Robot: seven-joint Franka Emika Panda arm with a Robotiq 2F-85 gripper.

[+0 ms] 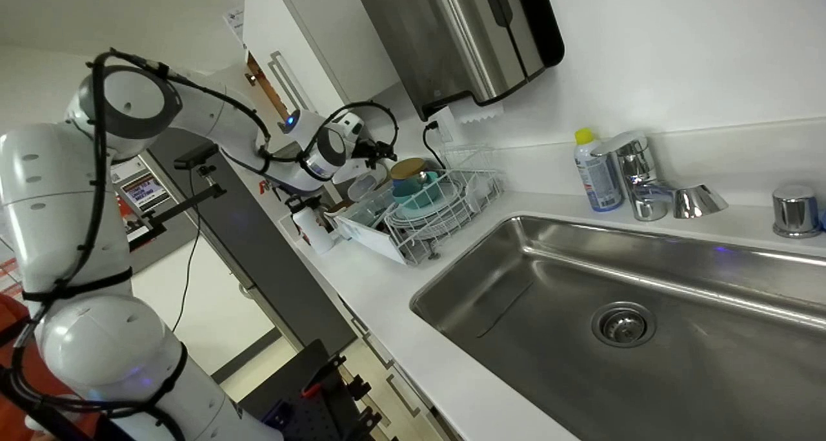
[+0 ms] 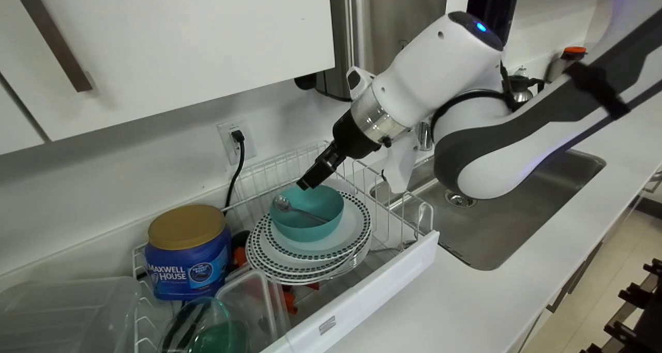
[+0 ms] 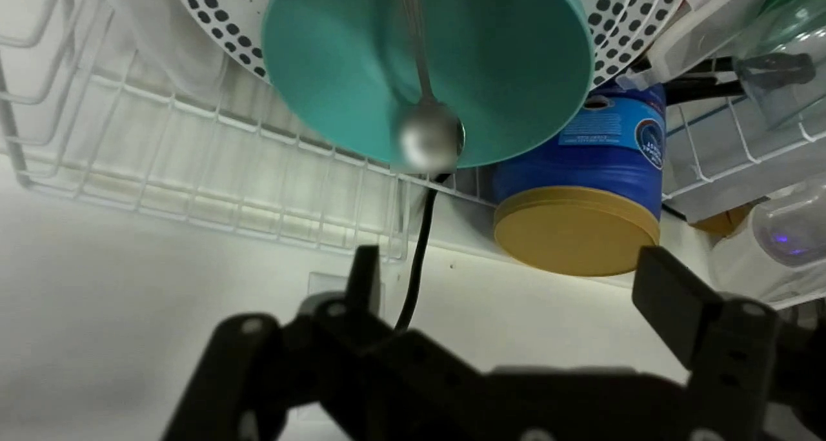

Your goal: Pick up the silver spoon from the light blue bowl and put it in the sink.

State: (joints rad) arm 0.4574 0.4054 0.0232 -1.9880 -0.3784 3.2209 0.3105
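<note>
Silver spoon (image 2: 292, 208) rests inside light blue bowl (image 2: 310, 232), head near the rim; bowl sits on stacked patterned plates (image 2: 336, 242) in white dish rack (image 2: 362, 301), Maxwell House tub (image 2: 189, 257) nearby. Gripper (image 2: 306, 183) slants downward, its end near the bowl's rim. Sink (image 2: 499, 224) lies beyond, in white worktop (image 2: 424, 301).

Wire dish rack (image 2: 362, 300) in every view
In an exterior view, sink (image 1: 645, 383) near, four o'clock; in an exterior view, looking down, plates (image 2: 344, 234) at six; wrist view nearest, light blue bowl (image 3: 503, 73) at twelve.
</note>
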